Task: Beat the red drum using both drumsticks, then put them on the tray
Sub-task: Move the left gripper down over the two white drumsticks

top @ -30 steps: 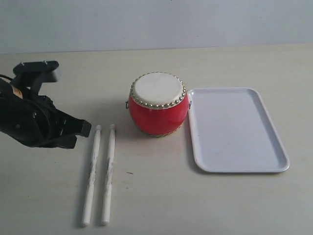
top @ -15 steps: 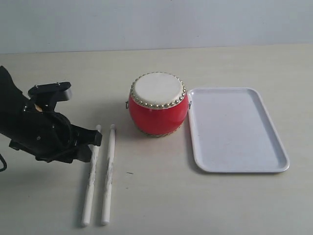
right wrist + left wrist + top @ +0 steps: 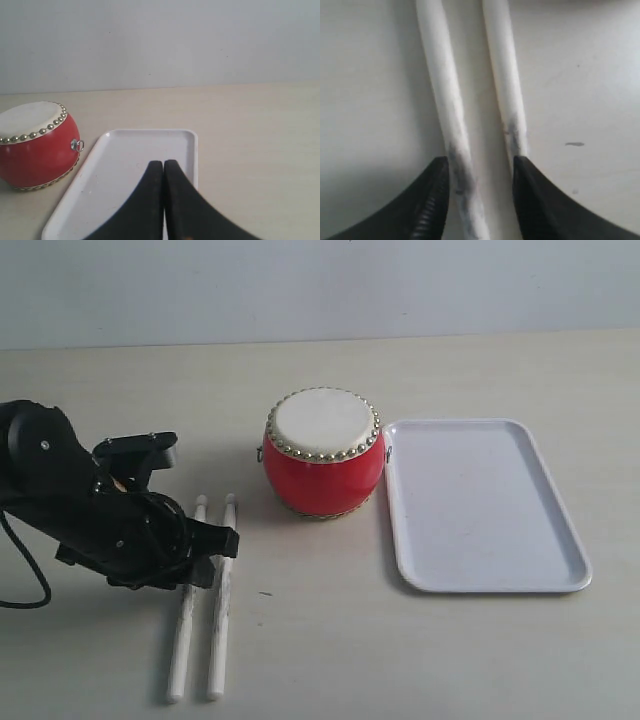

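Drumsticks (image 3: 445, 100) bear unreadable dark marks; left gripper (image 3: 480, 162) spread astride one, right gripper (image 3: 163, 167) pinched together

This is looking like a robotics lab bench: a bare beige tabletop (image 3: 450, 660) is meeting a blank pale wall (image 3: 320, 285), a black robot arm (image 3: 70, 500) is trailing a cable (image 3: 44, 580), and the red drum (image 3: 323, 478), drumsticks (image 3: 218, 640) and tray (image 3: 480, 510) are lying out as props.

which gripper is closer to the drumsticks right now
Left. The left gripper is right over the drumsticks, open, with one stick between its jaws. The right gripper, shut, is held up off to the near side, pointing toward the tray.
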### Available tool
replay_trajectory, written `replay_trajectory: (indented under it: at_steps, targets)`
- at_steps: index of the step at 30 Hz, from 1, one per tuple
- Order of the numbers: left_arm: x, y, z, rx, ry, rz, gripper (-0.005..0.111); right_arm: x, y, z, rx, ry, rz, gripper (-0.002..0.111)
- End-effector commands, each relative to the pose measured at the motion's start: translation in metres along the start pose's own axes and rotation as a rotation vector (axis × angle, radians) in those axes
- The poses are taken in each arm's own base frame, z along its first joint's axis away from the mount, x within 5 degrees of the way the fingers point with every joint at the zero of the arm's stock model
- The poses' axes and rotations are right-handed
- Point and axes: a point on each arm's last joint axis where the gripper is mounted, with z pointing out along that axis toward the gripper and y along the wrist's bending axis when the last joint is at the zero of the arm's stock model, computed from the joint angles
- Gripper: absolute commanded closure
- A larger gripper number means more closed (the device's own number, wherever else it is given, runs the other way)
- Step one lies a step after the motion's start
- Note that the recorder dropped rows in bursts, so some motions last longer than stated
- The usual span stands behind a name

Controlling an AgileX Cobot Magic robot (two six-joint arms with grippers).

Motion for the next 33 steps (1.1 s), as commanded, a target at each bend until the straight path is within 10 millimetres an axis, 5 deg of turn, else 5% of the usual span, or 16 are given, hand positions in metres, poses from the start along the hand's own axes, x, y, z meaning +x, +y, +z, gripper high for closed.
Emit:
replay_trajectory:
  at_steps: [1,33]
  targets:
    - [-0.0004,-0.0097,0.0026,0.008,-0.058,0.041,0.065,0.0005,-0.0003,0.0001,0.004,-0.011,-0.002,0.108]
    - [0.0022,-0.0048,0.0028,-0.046,-0.026,0.132,0.065,0.0005,-0.0003,0.0001,0.004,-0.011,-0.002,0.108]
